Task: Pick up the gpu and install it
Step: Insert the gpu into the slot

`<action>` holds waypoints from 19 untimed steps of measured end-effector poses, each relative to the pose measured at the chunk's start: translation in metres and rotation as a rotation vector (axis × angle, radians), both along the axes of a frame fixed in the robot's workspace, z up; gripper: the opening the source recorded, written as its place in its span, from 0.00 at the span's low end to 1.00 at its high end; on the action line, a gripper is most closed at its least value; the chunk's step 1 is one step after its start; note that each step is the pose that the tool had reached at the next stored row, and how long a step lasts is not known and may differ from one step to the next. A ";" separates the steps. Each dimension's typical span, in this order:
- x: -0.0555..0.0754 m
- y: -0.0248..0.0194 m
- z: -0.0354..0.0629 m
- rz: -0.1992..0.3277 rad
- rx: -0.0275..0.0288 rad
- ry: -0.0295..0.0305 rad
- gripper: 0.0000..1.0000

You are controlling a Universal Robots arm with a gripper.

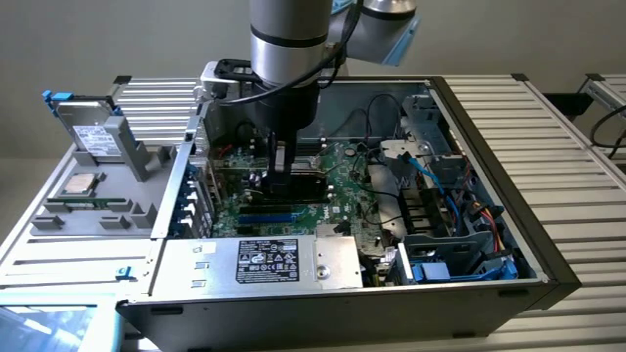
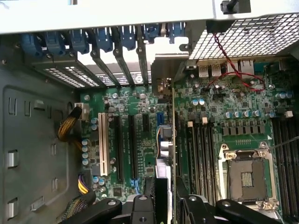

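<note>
My arm (image 1: pixel 286 44) hangs straight down from above, with the wrist joint (image 1: pixel 383 26) set off toward the exterior view's right behind it. My jaws point downward and are drawn in on the gpu (image 2: pixel 164 140), which stands on edge between my black fingers (image 2: pixel 140 207).

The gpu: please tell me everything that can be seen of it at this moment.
The gpu is a thin green card with a black cooler block on one face and a silver bracket at one end. It stands on edge over the slots of the motherboard, bracket end toward the rear wall of the case. The hand grips its two faces. Whether it sits in a slot cannot be told.
</note>
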State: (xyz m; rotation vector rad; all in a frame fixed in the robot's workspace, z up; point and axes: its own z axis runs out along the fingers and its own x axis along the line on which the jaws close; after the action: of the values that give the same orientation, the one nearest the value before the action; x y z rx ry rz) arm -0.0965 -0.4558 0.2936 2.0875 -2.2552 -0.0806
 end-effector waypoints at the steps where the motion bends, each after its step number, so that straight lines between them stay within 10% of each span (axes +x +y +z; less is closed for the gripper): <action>1: 0.000 -0.0002 -0.0018 0.000 0.0003 0.0001 0.28; 19: -0.007 -0.0037 -0.0197 0.008 0.0053 0.0011 0.28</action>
State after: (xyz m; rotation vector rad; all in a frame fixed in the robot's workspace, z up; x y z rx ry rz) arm -0.1036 -0.4595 0.2739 2.0979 -2.2489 -0.0874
